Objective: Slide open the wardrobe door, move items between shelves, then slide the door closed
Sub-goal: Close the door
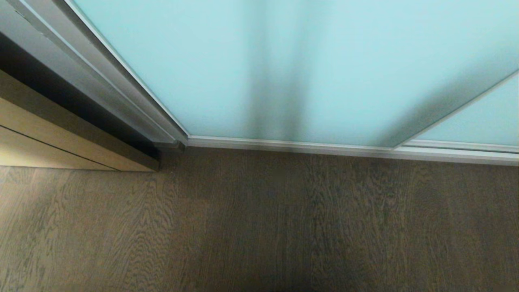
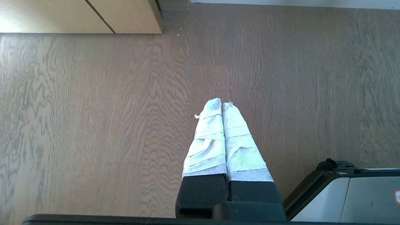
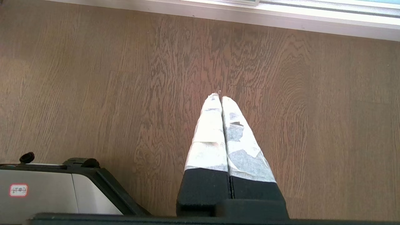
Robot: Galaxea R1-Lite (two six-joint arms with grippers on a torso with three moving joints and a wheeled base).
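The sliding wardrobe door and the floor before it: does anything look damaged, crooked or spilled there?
Nothing stands out. The sliding wardrobe door is shut and its frosted glass is whole, and the wooden floor has no spill. The tape on both hands' fingers looks worn and wrinkled.

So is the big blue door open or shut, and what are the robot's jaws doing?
Sliding door: shut, no gap at its left edge against the frame; nothing inside shows.
Second glass panel: partly hidden behind the sliding door, on the right.
Left gripper: jaws shut, holding nothing, above the floor.
Right gripper: jaws shut, holding nothing, above the floor, near the door track.
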